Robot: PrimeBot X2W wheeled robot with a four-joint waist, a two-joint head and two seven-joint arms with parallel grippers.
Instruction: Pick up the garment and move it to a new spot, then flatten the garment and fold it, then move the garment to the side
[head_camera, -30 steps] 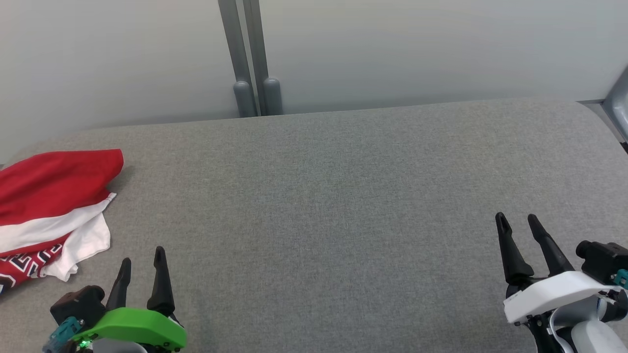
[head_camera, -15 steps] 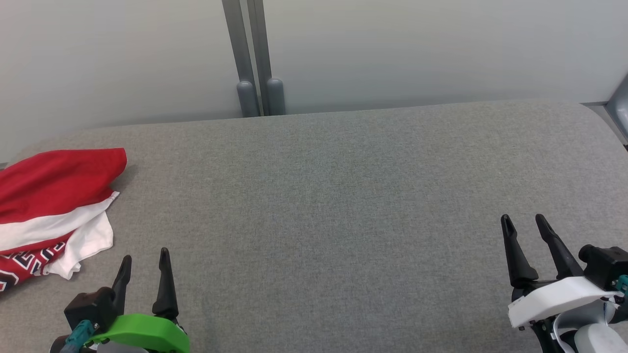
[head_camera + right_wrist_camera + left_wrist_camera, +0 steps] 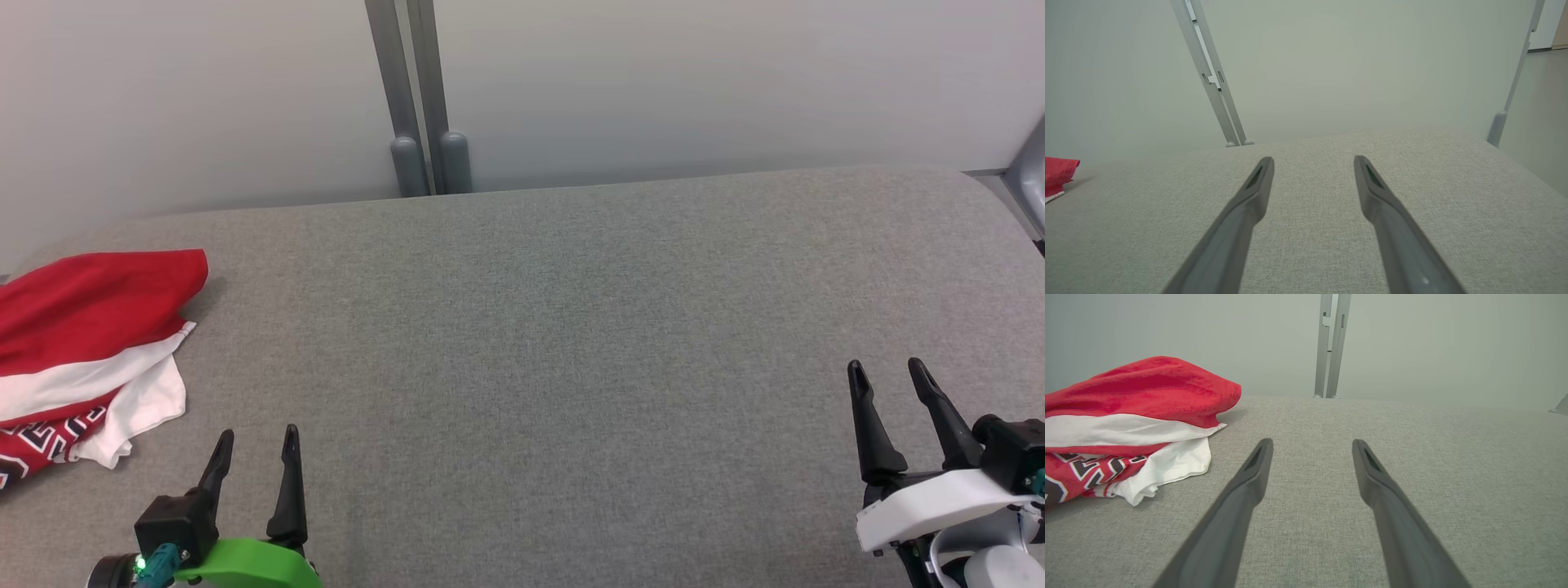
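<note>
A red and white garment [image 3: 82, 343] with a black-patterned print lies bunched at the far left edge of the grey fabric surface [image 3: 555, 343]. In the left wrist view the garment [image 3: 1135, 416] sits left of my fingers, apart from them. My left gripper [image 3: 256, 437] hovers open at the lower left, just right of the garment, holding nothing. At the lower right my right gripper [image 3: 886, 370] stands open and empty, far from the cloth. A red corner of the garment [image 3: 1057, 173] shows at the left edge of the right wrist view.
Two grey upright posts [image 3: 420, 106] stand behind the surface's far edge against a pale wall. Another grey post [image 3: 1504, 114] stands past the surface's right end. The surface's far right corner [image 3: 988, 184] is rounded.
Both grippers have drawn back toward the bottom of the head view and drifted slightly right. The garment has stayed put.
</note>
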